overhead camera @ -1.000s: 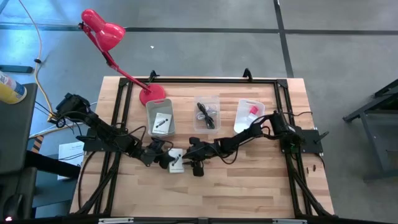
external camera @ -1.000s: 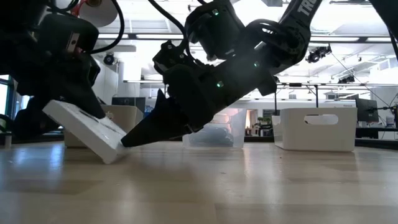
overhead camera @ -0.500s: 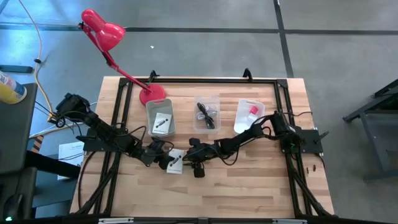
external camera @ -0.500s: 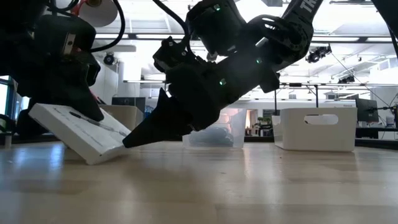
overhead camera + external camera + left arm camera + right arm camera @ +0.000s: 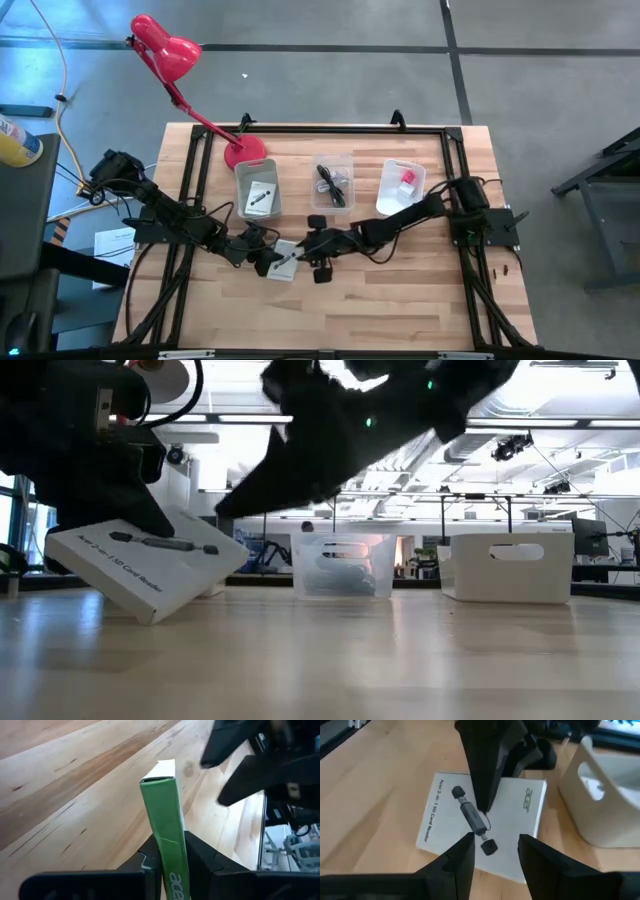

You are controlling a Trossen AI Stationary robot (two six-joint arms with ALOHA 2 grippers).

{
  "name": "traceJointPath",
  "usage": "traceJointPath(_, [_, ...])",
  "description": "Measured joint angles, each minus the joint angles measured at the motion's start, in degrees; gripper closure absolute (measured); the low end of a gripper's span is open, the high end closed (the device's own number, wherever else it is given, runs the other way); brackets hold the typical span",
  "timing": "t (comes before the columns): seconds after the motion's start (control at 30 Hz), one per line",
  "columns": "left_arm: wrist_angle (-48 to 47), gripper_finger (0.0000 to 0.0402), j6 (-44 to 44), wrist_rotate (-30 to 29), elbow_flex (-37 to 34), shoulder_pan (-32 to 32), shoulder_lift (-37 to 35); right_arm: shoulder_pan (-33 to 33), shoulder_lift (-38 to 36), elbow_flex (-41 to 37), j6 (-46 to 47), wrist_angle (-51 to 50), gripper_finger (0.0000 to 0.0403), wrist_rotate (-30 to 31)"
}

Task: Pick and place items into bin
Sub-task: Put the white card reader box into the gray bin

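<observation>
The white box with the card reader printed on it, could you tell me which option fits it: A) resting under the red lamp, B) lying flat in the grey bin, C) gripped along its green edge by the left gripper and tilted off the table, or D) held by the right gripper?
C: the left gripper is clamped on the white box at its green edge, and the box is tilted; the right gripper hangs open above it.

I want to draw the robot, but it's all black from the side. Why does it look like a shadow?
In the low view, bright ceiling lights and windows shine behind the arms, so they show as dark shapes; the white box in the left gripper stays readable. In the high view, light falls evenly. In the left wrist view, the right gripper looks soft-edged up close.
</observation>
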Motion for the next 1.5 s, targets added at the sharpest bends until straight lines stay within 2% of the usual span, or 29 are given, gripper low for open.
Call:
traceJointPath(0.27, [3.84,0.0362,5.06,0.11,-0.16,-0.02,-0.02,2.83,-7.1,0.07,-2.54,-8.48,0.0261,6.07])
traceJointPath(0.6, [16.88,0.037,14.71,-0.7,-0.18,0.02,-1.23,6.81,-15.29,0.07,0.46,-24.85,0.0261,17.63])
traceJointPath(0.8, [18.1,0.0372,24.05,-3.5,-0.13,0.04,-8.73,9.0,-17.54,0.07,2.21,-28.79,0.0261,21.93])
traceJointPath(0.93, [17.71,0.0374,32.08,-6.08,-0.13,0.04,-16.04,9.87,-17.59,0.07,3.19,-29.36,0.0261,22.24])
traceJointPath(1.03, [14.03,0.0376,36.51,-8.9,-0.09,0.04,-22.16,9.93,-17.59,0.07,4.67,-30.94,0.0261,22.23])
traceJointPath(1.17, [2.68,0.0376,39.2,-14.36,-0.09,0.04,-31.77,9.86,-17.59,0.07,6.28,-32.31,0.0261,22.4])
traceJointPath(1.33, [-14.14,0.0377,38.75,-21.83,-0.09,0.04,-43.59,9.96,-17.59,0.07,6.51,-32.46,0.0261,22.77])
traceJointPath(1.5, [-27.45,0.0377,35.86,-28.64,-0.09,0.04,-52.11,10.19,-17.59,0.07,5.84,-32.44,0.0261,24.09])
